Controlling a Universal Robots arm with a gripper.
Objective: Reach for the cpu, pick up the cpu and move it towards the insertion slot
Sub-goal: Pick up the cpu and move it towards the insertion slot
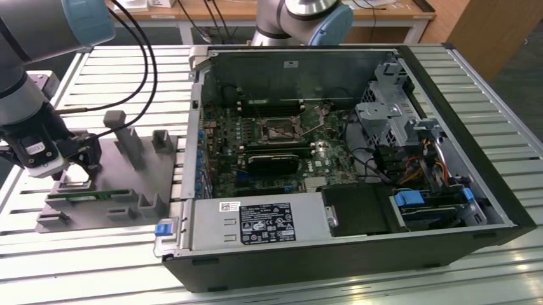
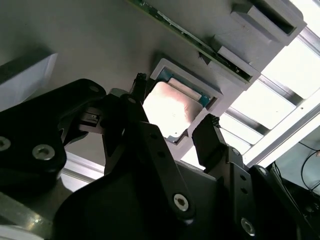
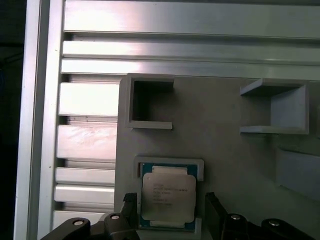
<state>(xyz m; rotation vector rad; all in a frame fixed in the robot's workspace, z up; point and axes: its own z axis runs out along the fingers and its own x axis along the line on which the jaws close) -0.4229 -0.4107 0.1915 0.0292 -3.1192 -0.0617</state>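
Slatted aluminium table (image 1: 119,70), wooden desks (image 1: 238,9) behind; grey tray (image 1: 93,219) at the exterior view's left. Within a tray recess, the cpu (image 3: 167,197), between wide-spread jaws of the gripper (image 3: 170,202), clear of both.

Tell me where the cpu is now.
In both wrist views the cpu lies in a pocket of the grey tray at the exterior view's left, between the fingers of the open pincer.
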